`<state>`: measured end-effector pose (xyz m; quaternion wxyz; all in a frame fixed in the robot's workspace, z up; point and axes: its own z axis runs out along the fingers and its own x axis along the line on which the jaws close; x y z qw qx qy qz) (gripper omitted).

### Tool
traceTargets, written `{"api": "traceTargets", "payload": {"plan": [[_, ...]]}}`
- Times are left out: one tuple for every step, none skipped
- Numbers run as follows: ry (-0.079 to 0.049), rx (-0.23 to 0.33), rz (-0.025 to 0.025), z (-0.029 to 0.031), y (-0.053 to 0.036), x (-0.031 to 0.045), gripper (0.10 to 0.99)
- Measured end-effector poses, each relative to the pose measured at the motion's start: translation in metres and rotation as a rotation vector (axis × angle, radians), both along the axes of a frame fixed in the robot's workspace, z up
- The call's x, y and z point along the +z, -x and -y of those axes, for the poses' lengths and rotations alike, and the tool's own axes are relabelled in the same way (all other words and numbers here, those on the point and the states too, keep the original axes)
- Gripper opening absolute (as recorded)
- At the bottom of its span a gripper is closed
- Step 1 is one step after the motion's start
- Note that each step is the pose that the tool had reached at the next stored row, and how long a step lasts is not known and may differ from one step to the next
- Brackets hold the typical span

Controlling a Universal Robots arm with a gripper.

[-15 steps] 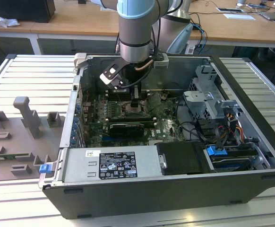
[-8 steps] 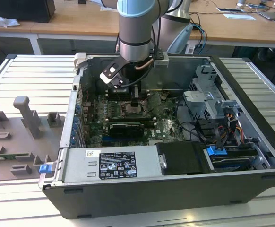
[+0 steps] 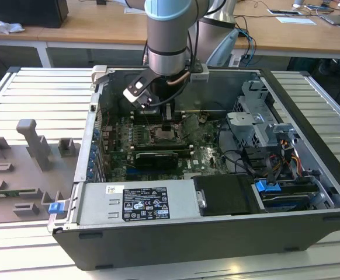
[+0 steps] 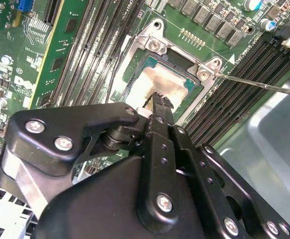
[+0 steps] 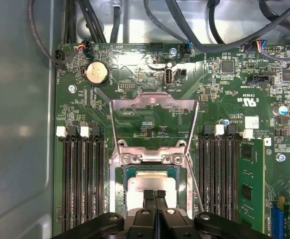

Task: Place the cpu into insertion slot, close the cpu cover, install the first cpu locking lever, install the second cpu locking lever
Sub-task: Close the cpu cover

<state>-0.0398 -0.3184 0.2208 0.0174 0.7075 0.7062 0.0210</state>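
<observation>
Found the gripper [image 5: 155, 194] directly above the insertion slot [image 4: 154, 45], black fingers [image 5: 147, 201] pressed flat together, no gap, nothing clamped between. Could not tell touching from hovering at the tips. Saw the cpu [image 5: 139, 181] seated flat inside the insertion slot, pale metal top upward, partly hidden under the fingertips.

Traced a thin locking lever [image 4: 259, 85] out from one corner of the insertion slot's frame, angled away from that frame and across the long black memory slots [image 5: 80, 179]. Counted such banks on two opposite sides of the insertion slot.

Noted the cpu cover [image 5: 135, 103] swung fully open, laid back over the green board just past the insertion slot's hinged edge, with bare board visible through the big square window. Spotted a round coin battery [image 5: 96, 73] farther out from the insertion slot, beyond the open cover and off to one side.

In the exterior view, followed the arm [image 3: 167, 35] straight down into an open computer case [image 3: 217, 239] to the insertion slot. Placed a silvery power supply [image 3: 135, 201] nearer the camera than the insertion slot, a metal drive cage [image 3: 257, 116] toward the exterior view's right of it, and grey moulded fixtures [image 3: 35, 146] outside the case on a ribbed metal table [image 3: 6, 93], well off toward the exterior view's left of the insertion slot. Made out wooden desks [image 3: 100, 23] farthest behind
</observation>
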Motion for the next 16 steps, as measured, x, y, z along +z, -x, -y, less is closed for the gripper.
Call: {"api": "traceTargets", "payload": {"plan": [[0.000, 0.000, 0.0000, 0.0000, 0.0000, 0.0003, 0.106], [0.000, -0.001, 0.0000, 0.0000, 0.0000, 0.0004, 0.106], [0.000, -0.001, 0.0000, 0.0000, 0.0000, 0.0006, 0.106], [0.000, -0.001, 0.0000, 0.0000, 0.0000, 0.0007, 0.106], [0.000, -0.001, 0.0000, 0.0000, 0.0000, 0.0008, 0.106], [0.000, -0.002, 0.0000, 0.0000, 0.0000, 0.0010, 0.106], [0.000, -0.002, -0.0001, 0.0000, 0.0000, 0.0015, 0.106], [0.000, -0.003, 0.0000, 0.0000, 0.0000, 0.0019, 0.106], [0.000, -0.003, 0.0000, 0.0000, 0.0000, 0.0022, 0.106], [0.000, -0.003, 0.0001, 0.0000, 0.0000, 0.0023, 0.106], [0.000, -0.004, 0.0000, 0.0000, 0.0000, 0.0025, 0.106], [0.000, -0.004, 0.0000, 0.0000, 0.0000, 0.0026, 0.106], [0.000, -0.004, 0.0000, 0.0000, 0.0000, 0.0028, 0.106], [0.000, -0.004, -0.0001, 0.0000, 0.0000, 0.0031, 0.106], [0.000, -0.004, -0.0001, 0.0000, 0.0000, 0.0034, 0.106], [0.000, -0.004, -0.0001, 0.0000, 0.0000, 0.0039, 0.106]]}}
